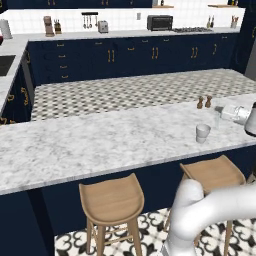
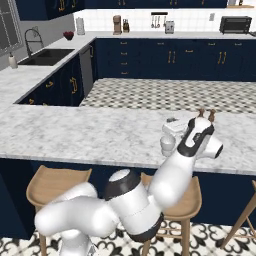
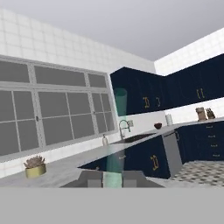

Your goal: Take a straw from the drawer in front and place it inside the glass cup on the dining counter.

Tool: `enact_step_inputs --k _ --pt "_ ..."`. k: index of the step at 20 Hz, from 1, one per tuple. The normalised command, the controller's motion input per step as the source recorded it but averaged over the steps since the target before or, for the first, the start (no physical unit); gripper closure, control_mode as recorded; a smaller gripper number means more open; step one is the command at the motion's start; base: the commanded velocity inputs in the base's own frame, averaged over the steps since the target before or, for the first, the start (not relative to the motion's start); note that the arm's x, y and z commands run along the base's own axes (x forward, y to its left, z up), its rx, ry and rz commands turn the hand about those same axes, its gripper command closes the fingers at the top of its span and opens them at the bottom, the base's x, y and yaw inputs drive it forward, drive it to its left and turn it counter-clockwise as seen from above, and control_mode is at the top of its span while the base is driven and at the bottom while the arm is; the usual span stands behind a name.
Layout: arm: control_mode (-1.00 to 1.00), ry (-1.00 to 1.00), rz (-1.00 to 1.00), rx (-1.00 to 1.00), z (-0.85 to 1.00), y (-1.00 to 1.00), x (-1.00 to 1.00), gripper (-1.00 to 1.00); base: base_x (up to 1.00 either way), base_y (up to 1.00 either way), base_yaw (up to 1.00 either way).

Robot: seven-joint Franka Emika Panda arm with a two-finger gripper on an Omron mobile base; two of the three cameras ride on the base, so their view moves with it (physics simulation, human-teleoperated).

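One straw point(image 3: 115, 144) pinched upright in our gripper point(image 3: 112, 180), long axis vertical; glass cup point(image 1: 203, 133) on dining counter point(image 1: 100, 140), at gripper's seven o'clock, just beside.

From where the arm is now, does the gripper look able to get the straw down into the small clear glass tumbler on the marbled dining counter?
Probably yes. The gripper, shut on a pale green straw, hangs just right of the small clear glass tumbler on the marbled dining counter; nothing stands between them.
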Motion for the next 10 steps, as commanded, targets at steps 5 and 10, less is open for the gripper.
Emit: enact_step_inputs --k 5,10 --pt "-1.0 0.01 0.02 0.01 0.0 0.0 0.39 1.0 0.0 0.0 0.0" --pt "-1.0 0.01 0.0 0.0 -0.15 0.02 0.4 1.0 0.0 0.0 0.0"
